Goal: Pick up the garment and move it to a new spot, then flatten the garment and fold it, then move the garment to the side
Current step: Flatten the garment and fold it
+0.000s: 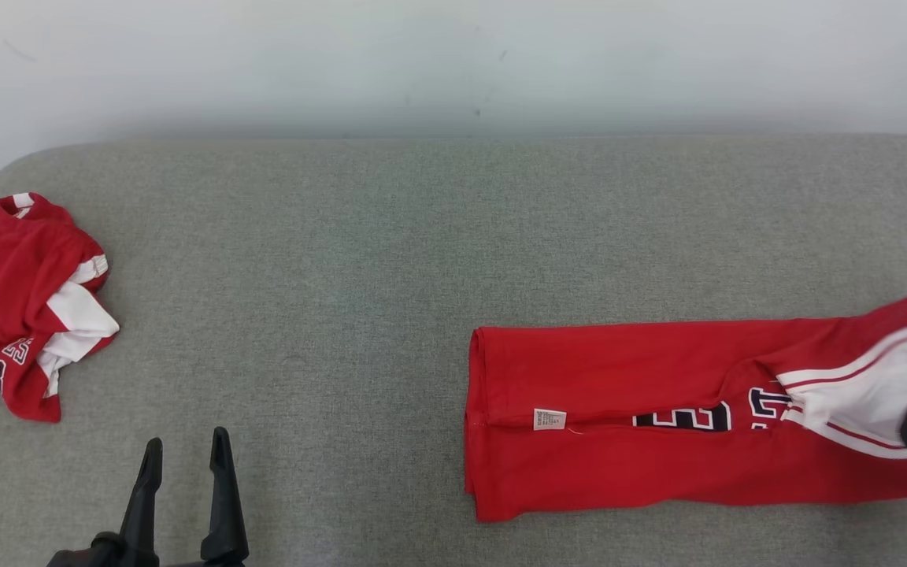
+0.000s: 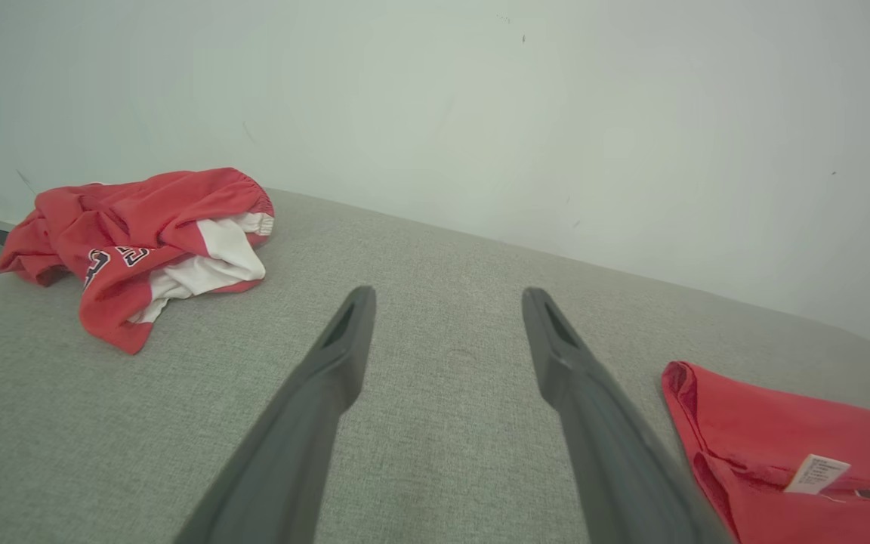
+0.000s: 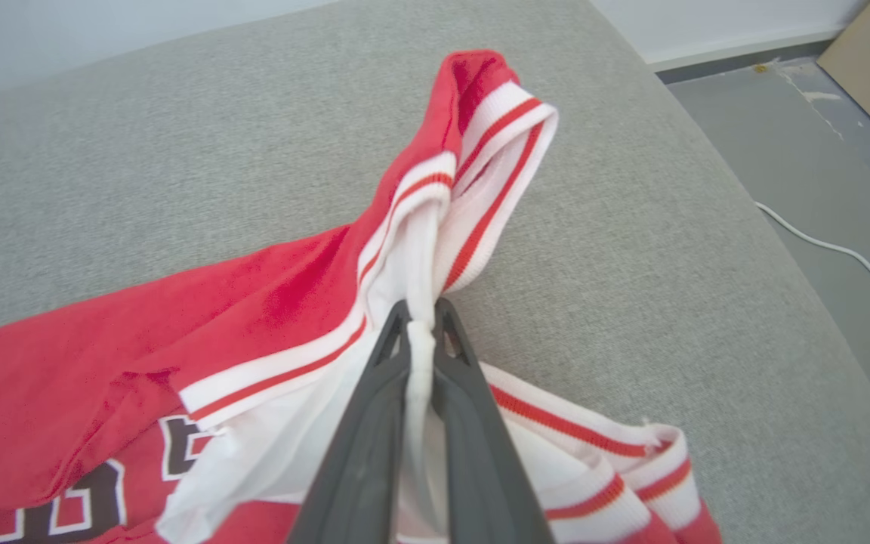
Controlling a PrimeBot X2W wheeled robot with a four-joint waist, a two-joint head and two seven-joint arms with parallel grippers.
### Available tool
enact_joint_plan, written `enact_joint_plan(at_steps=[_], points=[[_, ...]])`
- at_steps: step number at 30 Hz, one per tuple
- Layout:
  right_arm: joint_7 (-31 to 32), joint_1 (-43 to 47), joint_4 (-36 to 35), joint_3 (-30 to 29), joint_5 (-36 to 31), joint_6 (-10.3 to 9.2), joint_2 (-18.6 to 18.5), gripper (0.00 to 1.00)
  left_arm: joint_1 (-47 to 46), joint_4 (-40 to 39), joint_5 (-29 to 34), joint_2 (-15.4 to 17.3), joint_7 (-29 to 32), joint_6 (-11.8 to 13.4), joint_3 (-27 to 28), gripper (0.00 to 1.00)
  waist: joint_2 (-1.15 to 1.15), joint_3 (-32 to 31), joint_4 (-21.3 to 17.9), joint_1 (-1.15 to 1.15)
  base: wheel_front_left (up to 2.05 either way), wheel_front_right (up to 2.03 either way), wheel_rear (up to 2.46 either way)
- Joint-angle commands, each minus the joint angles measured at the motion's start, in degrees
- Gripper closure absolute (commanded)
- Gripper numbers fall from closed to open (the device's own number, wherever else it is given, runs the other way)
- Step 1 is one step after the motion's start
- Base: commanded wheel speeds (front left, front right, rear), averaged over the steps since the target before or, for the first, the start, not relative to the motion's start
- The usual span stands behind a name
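A grey padded surface is lying against a pale wall. Beyond the surface's right end, a white cable is trailing on the floor. At the surface's left end, a second red garment is sitting crumpled in a heap. The garment, red with white striped trim, is stretching as a long band across the surface's right half. Its long axis is running left to right, and its hem end, bearing a white label, is pointing toward the surface's middle. At the surface's right edge, the right gripper is pinching the white sleeve fabric, raising it. The left gripper is hovering over the surface's near left part, fingers spread apart.
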Motion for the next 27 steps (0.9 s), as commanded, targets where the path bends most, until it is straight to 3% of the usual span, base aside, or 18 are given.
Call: enact_joint_plan(at_steps=[1, 9, 13, 18, 27], points=[[0.5, 0.5, -2.3, 2.0, 1.8, -0.14, 1.7, 1.0, 0.4, 0.0, 0.1, 0.0, -0.1, 0.2, 0.2, 0.0, -0.01, -0.4, -0.4, 0.0, 0.0, 0.0, 0.0], [5.9, 4.6, -14.8, 19.6, 9.1, -0.14, 6.4, 1.0, 1.0, 0.3, -0.1, 0.0, -0.1, -0.1, 0.1, 0.0, -0.01, -1.6, 0.1, 0.0, 0.0, 0.0, 0.0], [7.3, 5.1, -17.4, 27.1, 11.5, -0.14, 8.2, 1.0, 1.1, 0.2, -0.3, 0.0, -0.1, -0.3, 0.3, 0.0, -0.01, -1.6, 0.5, 0.0, 0.0, 0.0, 0.0], [7.3, 2.9, -15.9, 34.1, 13.3, -0.14, 10.8, 1.0, 0.8, 0.3, -0.4, 0.0, -0.1, -0.5, 0.3, 0.0, -0.01, -1.1, 1.2, 0.0, 0.0, 0.0, 0.0], [4.2, -2.3, -6.8, 38.7, 15.0, -0.13, 15.3, 1.0, 0.2, 1.0, -0.6, 0.0, -0.1, -0.9, -0.7, 0.0, -0.01, -0.2, 2.9, 0.0, 0.0, 0.0, 0.0]])
